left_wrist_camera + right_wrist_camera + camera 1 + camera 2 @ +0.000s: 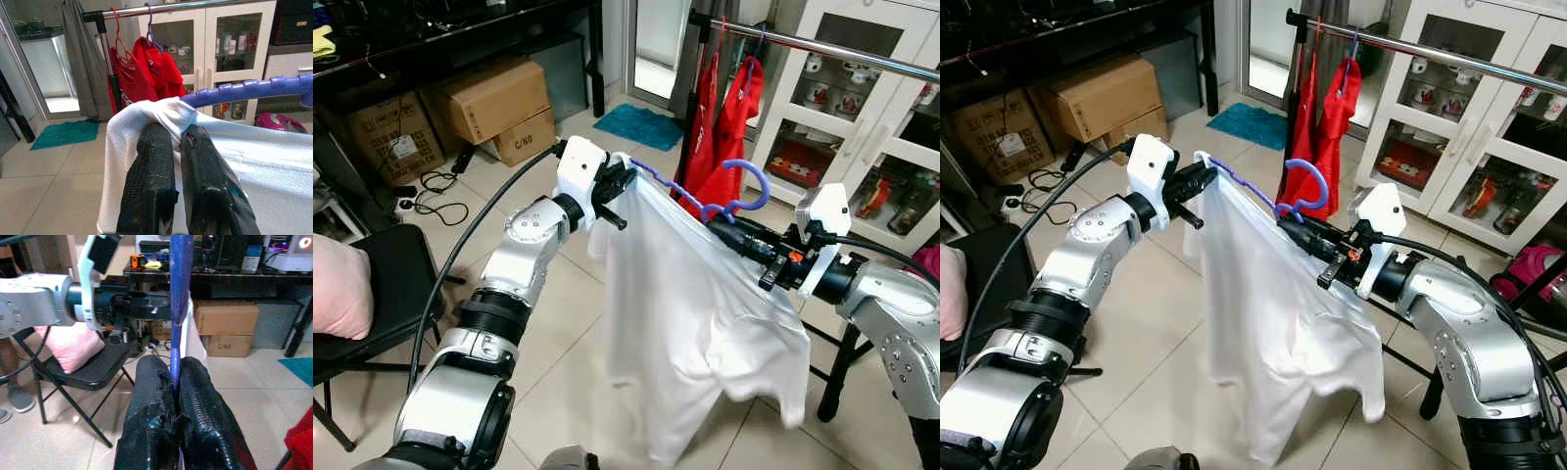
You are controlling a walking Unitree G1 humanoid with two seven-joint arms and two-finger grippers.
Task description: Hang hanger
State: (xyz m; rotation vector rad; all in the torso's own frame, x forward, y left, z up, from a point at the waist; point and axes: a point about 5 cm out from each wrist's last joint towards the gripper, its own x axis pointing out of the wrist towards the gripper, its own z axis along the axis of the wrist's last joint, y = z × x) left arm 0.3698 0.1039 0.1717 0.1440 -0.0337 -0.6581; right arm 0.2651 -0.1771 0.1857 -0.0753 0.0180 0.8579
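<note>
holding a blue hanger [744, 176] with white shirt [705, 323], left tool [176, 142] pinching shirt shoulder, right tool [172, 382] clamping hanger

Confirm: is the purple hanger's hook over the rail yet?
No. The purple hanger hook hangs in open air below the rail, held by both end effectors.

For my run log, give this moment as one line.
left gripper: shut on shirt | right gripper: shut on hanger | rail: not reached

head stereo looks down; wrist cams close along fingers [149, 181].
</note>
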